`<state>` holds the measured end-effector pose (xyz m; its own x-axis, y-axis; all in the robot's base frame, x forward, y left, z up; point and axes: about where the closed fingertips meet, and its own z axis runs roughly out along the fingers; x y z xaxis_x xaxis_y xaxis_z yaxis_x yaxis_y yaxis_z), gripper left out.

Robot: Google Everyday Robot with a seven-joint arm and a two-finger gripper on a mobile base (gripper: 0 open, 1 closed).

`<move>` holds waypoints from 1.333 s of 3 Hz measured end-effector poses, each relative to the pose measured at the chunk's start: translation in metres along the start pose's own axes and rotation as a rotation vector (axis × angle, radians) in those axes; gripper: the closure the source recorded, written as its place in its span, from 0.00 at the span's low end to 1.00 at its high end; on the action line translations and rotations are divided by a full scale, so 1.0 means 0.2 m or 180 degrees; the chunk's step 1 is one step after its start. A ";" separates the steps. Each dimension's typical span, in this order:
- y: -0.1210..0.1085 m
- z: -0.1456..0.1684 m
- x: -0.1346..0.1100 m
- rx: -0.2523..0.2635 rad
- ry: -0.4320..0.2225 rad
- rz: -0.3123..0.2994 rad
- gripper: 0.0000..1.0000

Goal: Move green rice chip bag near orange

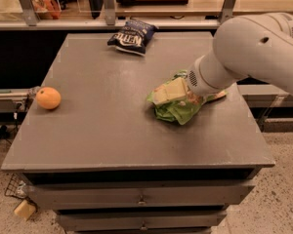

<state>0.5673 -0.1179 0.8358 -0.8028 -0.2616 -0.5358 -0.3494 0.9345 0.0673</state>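
The green rice chip bag (179,110) lies crumpled on the right half of the grey table top (107,130). My gripper (169,92) is down on top of the bag, reaching in from the right on the big white arm (254,48), and it covers the bag's upper part. The orange (49,98) sits near the table's left edge, far to the left of the bag and apart from it.
A dark blue chip bag (132,36) with white lettering lies at the back of the table. Behind it runs a metal rail with a shelf. Drawers (141,199) sit under the table top. The floor to the right is speckled.
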 end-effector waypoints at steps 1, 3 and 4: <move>-0.06 0.05 -0.01 0.0085 0.0005 0.0055 0.18; -0.07 0.03 -0.03 0.0101 -0.0001 0.0063 0.74; -0.07 0.02 -0.03 0.0101 -0.0001 0.0062 1.00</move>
<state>0.5801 -0.1283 0.8344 -0.8092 -0.2431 -0.5349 -0.3182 0.9467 0.0511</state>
